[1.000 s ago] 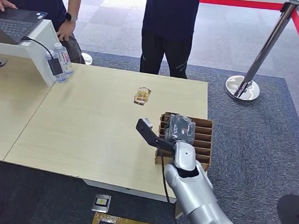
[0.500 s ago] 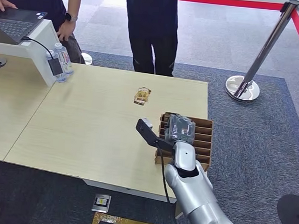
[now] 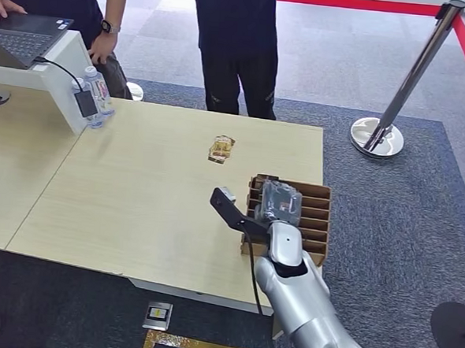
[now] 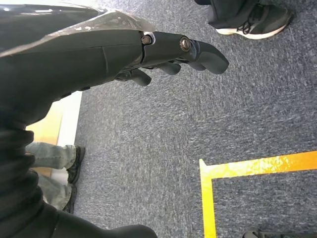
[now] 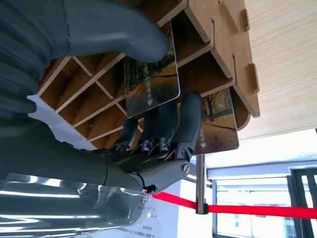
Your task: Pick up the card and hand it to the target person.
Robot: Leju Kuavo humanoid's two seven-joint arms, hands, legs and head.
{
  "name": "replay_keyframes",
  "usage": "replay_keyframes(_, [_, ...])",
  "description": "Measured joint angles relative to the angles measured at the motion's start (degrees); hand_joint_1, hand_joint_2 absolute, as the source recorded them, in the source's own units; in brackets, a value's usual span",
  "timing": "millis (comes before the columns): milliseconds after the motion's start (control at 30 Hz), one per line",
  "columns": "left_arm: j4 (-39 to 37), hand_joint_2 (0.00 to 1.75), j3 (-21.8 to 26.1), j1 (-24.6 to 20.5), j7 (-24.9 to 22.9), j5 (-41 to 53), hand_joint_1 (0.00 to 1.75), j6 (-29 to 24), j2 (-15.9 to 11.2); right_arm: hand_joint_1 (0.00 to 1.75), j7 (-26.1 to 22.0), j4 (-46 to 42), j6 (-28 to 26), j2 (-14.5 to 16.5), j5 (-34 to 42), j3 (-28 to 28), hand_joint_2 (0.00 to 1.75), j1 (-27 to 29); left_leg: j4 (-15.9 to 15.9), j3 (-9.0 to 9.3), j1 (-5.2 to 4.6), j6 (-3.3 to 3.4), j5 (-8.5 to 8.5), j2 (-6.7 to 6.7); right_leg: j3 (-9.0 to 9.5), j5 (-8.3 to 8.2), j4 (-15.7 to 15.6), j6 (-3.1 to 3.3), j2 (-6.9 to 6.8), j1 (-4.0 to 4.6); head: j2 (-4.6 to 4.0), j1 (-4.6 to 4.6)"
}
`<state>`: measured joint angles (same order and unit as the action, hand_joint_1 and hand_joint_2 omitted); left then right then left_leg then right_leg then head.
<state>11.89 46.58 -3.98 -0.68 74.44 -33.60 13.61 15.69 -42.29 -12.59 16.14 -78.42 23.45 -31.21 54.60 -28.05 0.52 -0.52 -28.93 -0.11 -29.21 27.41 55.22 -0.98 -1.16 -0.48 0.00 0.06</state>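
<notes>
here the card (image 5: 151, 82), thin, stiff and glossy, so probably slippery, is pinched by the right hand (image 5: 149, 114), thumb over fingers, at its exposed edge in the wooden slotted rack (image 3: 311, 218) near the table's (image 3: 128, 191) right edge.

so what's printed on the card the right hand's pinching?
Autumn tree-lined path photo on the card, clearest in right wrist view.

You see a glossy printed card (image 5: 151, 82) pinched in the right hand (image 5: 157, 124) of smooth matt grey plastic, above a slotted rack (image 3: 314, 214) of raw, matt wood on a pale wood-grain table (image 3: 140, 192), beside rough grey carpet (image 4: 186, 144) and a polished metal post (image 3: 418, 63).
</notes>
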Motion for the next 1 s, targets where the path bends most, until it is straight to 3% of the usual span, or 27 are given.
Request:
replay_keyframes(133, [0.00, 1.75, 0.00, 0.00, -0.03, 0.10, 0.00, -0.04, 0.00, 0.89, 0.20, 0.30, 0.05, 0.14, -0.09, 0.00, 1.75, -0.07, 0.00, 0.00, 0.00, 0.00, 0.00, 0.00, 0.00, 0.00, 0.00, 0.00, 0.00, 0.00, 0.00, 0.00])
replay_keyframes(300, [0.00, 1.75, 0.00, 0.00, -0.20, 0.15, 0.00, -0.10, -0.01, 1.25, 0.28, 0.42, 0.18, 0.16, -0.09, 0.01, 1.75, -0.06, 0.00, 0.00, 0.00, 0.00, 0.01, 0.00, 0.00, 0.00, 0.00, 0.00, 0.00, 0.00, 0.00, 0.00])
replay_keyframes(500, [0.00, 1.75, 0.00, 0.00, -0.34, 0.28, 0.00, -0.19, -0.02, 1.37, 0.24, 0.36, 0.08, 0.17, -0.01, 0.00, 1.75, -0.09, 0.00, -0.01, 0.00, 0.00, 0.01, 0.00, -0.01, 0.00, 0.00, 0.00, 0.00, 0.00, 0.00, 0.00])
replay_keyframes(1000, [0.00, 1.75, 0.00, 0.00, -0.35, 0.66, 0.00, -0.19, -0.01, 1.44, -0.52, -1.84, -0.17, 0.18, 0.07, 0.02, 1.75, 0.36, 0.00, -0.03, 0.00, 0.00, 0.01, 0.00, -0.03, 0.00, 0.00, 0.00, 0.00, 0.00, 0.00, -0.01])
